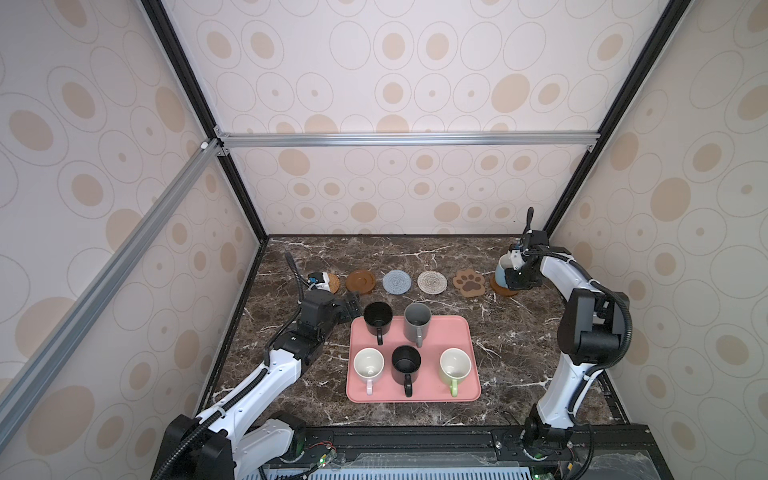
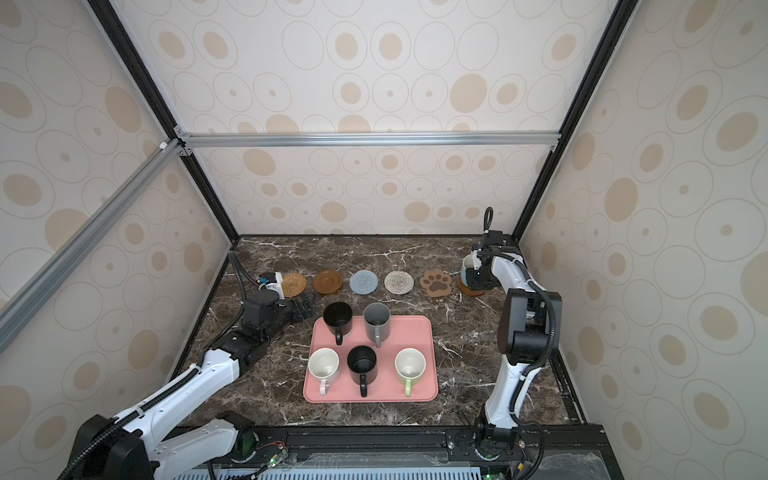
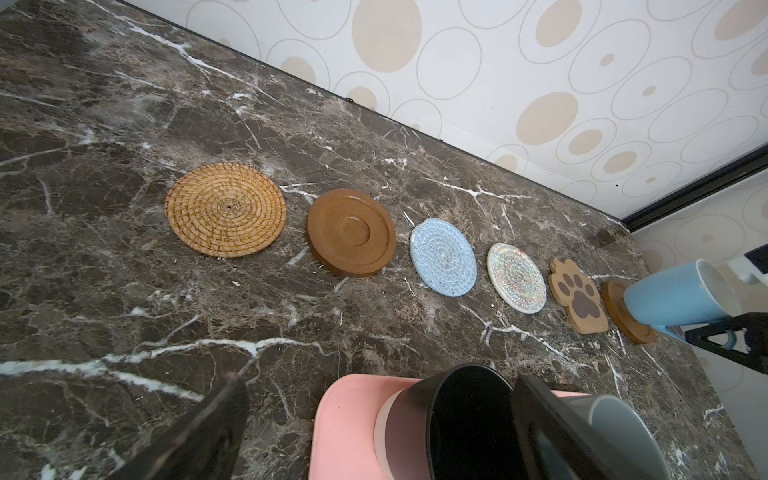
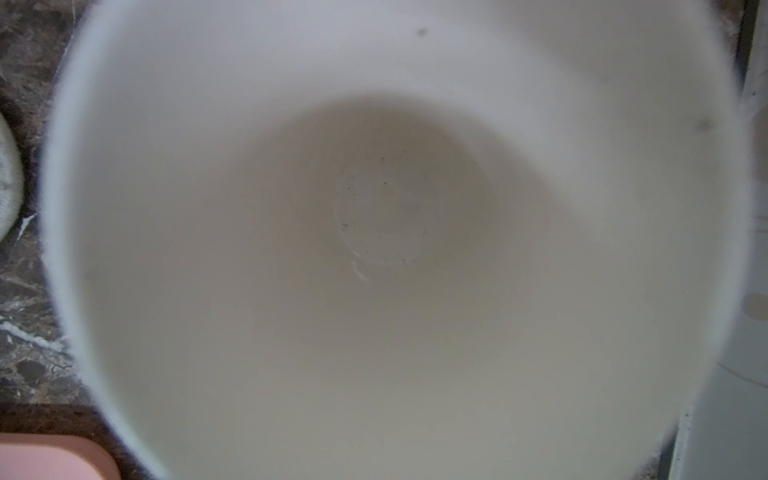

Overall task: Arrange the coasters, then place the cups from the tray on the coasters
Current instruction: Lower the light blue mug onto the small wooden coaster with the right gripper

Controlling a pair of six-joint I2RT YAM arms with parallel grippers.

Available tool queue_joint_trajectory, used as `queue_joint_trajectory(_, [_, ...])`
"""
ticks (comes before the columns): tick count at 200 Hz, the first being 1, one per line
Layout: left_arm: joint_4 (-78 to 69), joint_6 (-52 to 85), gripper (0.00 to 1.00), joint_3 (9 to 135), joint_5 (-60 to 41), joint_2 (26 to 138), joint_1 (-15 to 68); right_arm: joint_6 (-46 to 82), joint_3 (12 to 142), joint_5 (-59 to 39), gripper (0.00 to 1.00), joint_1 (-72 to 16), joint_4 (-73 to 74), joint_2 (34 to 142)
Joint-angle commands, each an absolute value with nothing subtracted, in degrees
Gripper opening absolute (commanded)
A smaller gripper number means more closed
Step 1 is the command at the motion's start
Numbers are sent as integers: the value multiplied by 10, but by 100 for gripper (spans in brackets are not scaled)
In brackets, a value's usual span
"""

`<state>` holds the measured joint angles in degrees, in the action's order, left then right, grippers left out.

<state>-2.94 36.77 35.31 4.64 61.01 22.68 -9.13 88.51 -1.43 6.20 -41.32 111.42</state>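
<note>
Tabletop [image 1: 415, 257]: dark brown marble-look, white veins, polished, faint sheen.
Tray [image 1: 457, 332]: pink, smooth, matt, plastic-like.
On the tray: black mugs [image 1: 377, 319] and grey mug [image 1: 417, 321], smooth, ceramic-like, low gloss.
Beyond the tray: rattan coaster [image 3: 225, 209], coarse coiled weave, rough. Brown disc [image 3: 351, 232], smooth, matt, wood-like. Blue-grey round [image 3: 442, 257] and cream round [image 3: 516, 277], soft corded cloth. Paw coaster [image 3: 577, 301], flat, matt.
Light blue mug [image 3: 673, 297], beyond the tray's far right corner: smooth, satin outside; white, glazed inside.

six coasters [image 1: 397, 281]; six mugs [image 1: 417, 320]; one tray [image 1: 451, 332]; two robot arms [image 1: 274, 370]
</note>
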Motion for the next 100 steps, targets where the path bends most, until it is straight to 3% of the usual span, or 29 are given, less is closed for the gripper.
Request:
queue_joint_trajectory(1, [-30, 375, 100, 351, 57, 600, 231, -107, 911, -12, 10, 67, -408, 1114])
queue_joint_trajectory(100, [-33, 378, 100, 345, 56, 600, 231, -108, 907, -2, 10, 71, -414, 1128])
